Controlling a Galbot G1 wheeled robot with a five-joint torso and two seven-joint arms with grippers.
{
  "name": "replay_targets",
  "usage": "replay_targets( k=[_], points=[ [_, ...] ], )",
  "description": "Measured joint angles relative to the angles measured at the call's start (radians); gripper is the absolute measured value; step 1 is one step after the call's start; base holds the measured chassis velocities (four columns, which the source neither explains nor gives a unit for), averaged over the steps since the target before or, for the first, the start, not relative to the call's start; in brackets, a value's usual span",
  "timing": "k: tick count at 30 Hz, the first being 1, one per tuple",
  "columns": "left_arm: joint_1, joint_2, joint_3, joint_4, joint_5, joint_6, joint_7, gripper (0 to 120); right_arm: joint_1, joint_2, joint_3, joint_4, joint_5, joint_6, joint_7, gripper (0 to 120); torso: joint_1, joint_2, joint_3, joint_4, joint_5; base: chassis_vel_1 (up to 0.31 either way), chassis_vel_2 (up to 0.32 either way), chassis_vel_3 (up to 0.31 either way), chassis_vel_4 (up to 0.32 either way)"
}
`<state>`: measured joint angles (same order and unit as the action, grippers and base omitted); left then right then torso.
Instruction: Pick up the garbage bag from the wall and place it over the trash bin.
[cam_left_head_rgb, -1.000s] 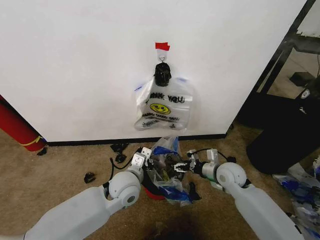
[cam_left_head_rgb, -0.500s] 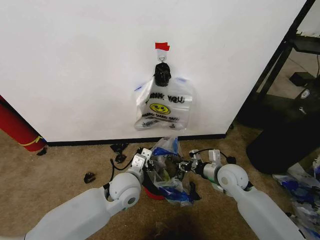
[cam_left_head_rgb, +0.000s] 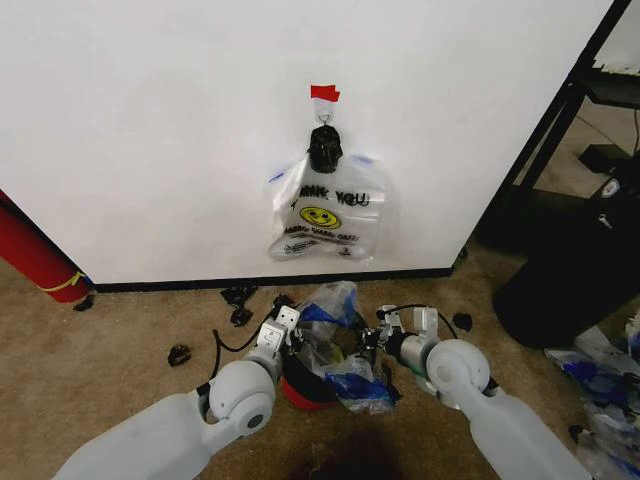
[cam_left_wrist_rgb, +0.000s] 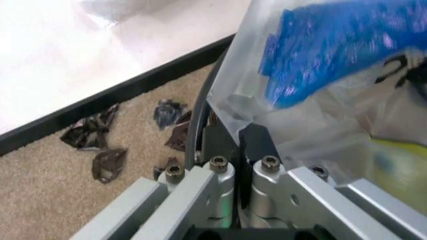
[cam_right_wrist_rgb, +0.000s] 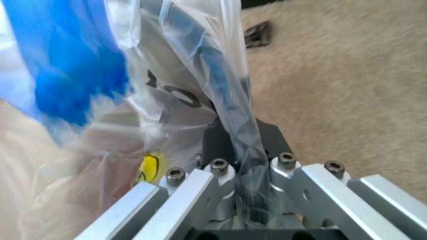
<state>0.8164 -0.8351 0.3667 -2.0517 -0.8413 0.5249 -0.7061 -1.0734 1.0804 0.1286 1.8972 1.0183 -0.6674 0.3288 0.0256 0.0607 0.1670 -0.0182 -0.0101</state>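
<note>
Your garbage bag (cam_left_head_rgb: 335, 335) is off the wall (cam_left_head_rgb: 150, 120) and draped on the trash bin (cam_left_head_rgb: 305, 385) on the floor. Your left end effector (cam_left_head_rgb: 291, 327) and right end effector (cam_left_head_rgb: 368, 343) each pinch a bag edge. You still have to pull it down over the rim.

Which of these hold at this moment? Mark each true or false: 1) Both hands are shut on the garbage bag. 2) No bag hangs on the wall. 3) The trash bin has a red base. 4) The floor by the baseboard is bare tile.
1) True: the left hand and the right hand each pinch the film of the garbage bag.
2) False: a "THANK YOU" bag hangs from the hook on the wall.
3) True: the trash bin shows red at its bottom.
4) False: it is brown carpet with dark scraps.
</note>
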Motion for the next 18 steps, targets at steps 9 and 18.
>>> replay_targets(
  k=[9, 18],
  points=[
    [0.064, 0.024, -0.060, -0.063, 0.098, -0.070, 0.090, 0, -0.038, 0.000, -0.016, 0.076, -0.038, 0.083, 0.197, 0, 0.000, 0.000, 0.000, 0.0000, 0.0000, 0.000, 0.000, 0.000, 0.000],
    [0.193, 0.069, -0.241, -0.047, 0.185, -0.127, 0.194, 0, -0.115, -0.080, 0.075, 0.160, -0.092, 0.073, 0.054, 0, 0.000, 0.000, 0.000, 0.0003, 0.0000, 0.000, 0.000, 0.000, 0.000]
  ],
)
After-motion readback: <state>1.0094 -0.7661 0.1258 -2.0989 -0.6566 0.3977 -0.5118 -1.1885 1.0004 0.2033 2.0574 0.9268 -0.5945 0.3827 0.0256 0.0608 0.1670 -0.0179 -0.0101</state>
